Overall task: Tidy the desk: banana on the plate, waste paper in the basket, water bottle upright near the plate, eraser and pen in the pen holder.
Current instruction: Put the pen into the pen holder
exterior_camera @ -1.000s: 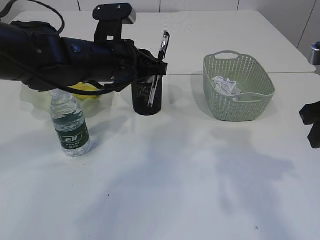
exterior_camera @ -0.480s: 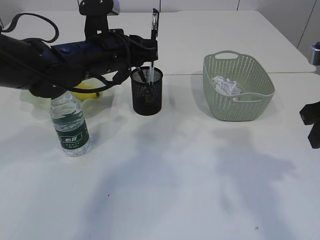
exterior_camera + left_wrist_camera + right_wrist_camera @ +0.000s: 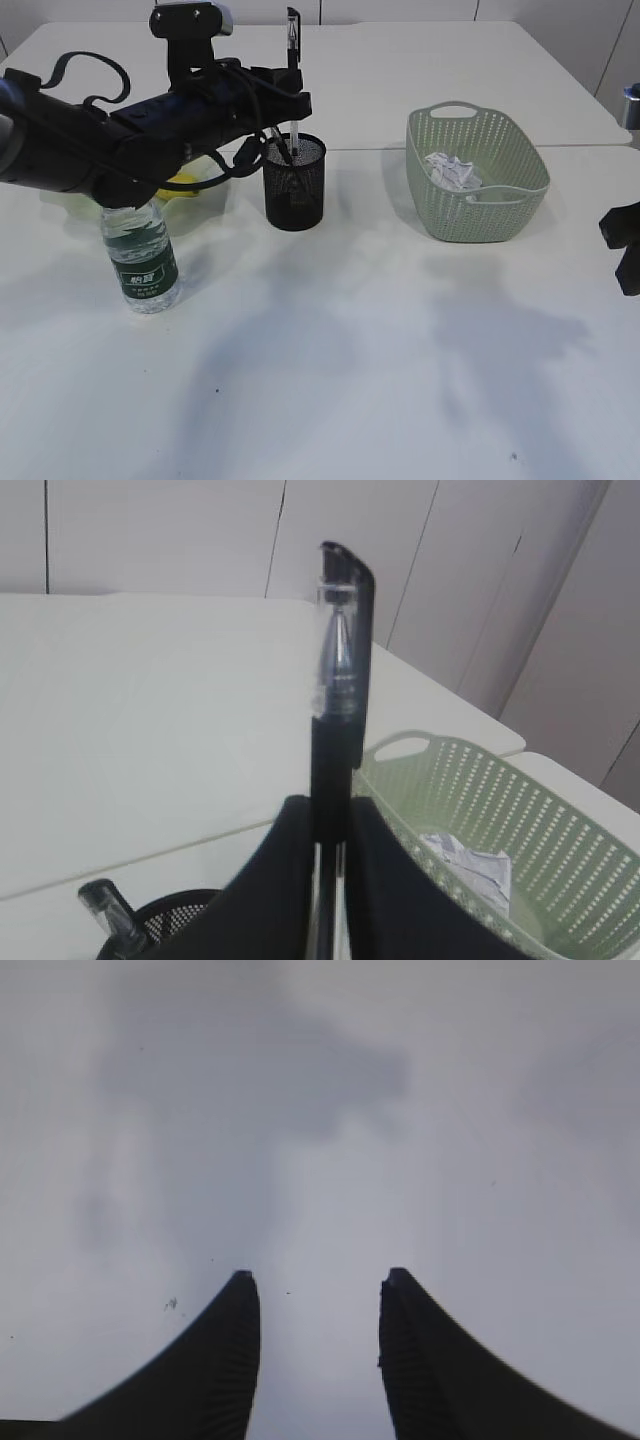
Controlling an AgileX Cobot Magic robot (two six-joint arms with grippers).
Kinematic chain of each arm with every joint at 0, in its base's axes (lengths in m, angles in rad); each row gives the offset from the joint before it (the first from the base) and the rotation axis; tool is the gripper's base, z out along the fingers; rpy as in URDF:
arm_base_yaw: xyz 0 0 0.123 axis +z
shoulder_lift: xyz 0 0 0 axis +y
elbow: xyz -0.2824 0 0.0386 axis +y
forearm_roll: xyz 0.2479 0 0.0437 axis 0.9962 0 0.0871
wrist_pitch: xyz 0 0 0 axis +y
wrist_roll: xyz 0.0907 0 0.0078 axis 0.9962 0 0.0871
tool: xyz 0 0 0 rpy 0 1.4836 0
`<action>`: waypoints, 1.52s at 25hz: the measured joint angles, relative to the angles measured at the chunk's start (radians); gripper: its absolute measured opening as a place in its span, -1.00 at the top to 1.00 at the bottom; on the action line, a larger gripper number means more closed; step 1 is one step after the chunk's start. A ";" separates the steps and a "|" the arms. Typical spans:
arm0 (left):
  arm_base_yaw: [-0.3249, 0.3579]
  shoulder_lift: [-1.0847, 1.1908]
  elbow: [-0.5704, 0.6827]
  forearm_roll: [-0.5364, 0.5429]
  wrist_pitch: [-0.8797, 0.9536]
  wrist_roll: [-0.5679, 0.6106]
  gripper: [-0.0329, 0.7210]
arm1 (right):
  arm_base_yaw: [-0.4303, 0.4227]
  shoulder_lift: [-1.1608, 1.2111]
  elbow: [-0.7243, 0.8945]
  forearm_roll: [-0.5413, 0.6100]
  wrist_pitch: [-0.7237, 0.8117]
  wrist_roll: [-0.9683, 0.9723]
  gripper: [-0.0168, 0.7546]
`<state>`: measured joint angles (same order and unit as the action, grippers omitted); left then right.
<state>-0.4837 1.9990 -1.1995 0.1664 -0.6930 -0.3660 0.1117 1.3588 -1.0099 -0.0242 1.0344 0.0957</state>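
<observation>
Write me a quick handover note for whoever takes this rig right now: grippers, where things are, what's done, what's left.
Left gripper: shut on the pen, upright, lower end inside the pen holder.
Right gripper: open, empty, above bare desk.
Done: waste paper in the basket; water bottle upright near the plate; banana seems to be on the plate, mostly hidden.
Left: release the pen. Eraser not visible; check the holder.

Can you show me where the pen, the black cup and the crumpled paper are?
pen [image 3: 335,670], left wrist view, on its clear upper barrel.
black cup [image 3: 294,190], exterior view, on its mesh front wall.
crumpled paper [image 3: 452,170], exterior view, on the middle of the ball inside the basket.
</observation>
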 joint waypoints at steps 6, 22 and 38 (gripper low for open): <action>0.000 0.050 -0.098 -0.011 0.000 0.024 0.84 | 0.000 0.000 0.000 0.000 -0.006 0.000 0.17; -0.052 0.107 -0.159 -0.359 0.049 0.294 0.84 | 0.000 0.000 0.000 0.000 -0.012 0.000 0.17; -0.067 0.172 -0.226 -0.467 0.025 0.366 0.84 | 0.000 0.000 0.000 0.000 -0.014 0.000 0.17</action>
<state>-0.5509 2.1714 -1.4256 -0.3005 -0.6682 0.0000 0.1117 1.3588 -1.0099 -0.0242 1.0206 0.0957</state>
